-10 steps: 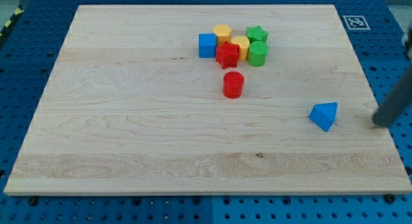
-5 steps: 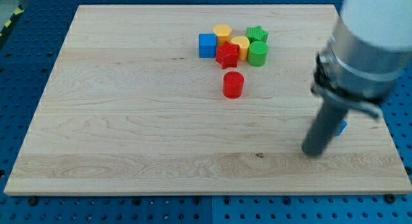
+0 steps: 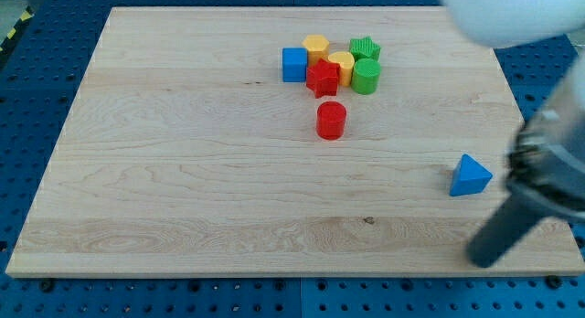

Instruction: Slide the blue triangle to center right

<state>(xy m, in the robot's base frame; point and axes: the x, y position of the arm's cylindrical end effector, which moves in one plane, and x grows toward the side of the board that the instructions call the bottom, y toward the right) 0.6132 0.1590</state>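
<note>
The blue triangle (image 3: 470,176) lies on the wooden board (image 3: 183,172) near the view's right edge, a little below mid-height. My tip (image 3: 482,259) touches the board near its bottom right corner, below the blue triangle and apart from it. The rod rises up and to the right from the tip, and the blurred arm body fills the view's top right.
A cluster near the top centre holds a blue cube (image 3: 293,64), a yellow block (image 3: 316,48), another yellow block (image 3: 342,65), a red star (image 3: 322,78), a green star (image 3: 365,49) and a green cylinder (image 3: 366,77). A red cylinder (image 3: 331,121) stands alone below them.
My tip has moved from left of the blue triangle down and to the right. The triangle has shifted slightly down and right and turned. The other blocks have not moved.
</note>
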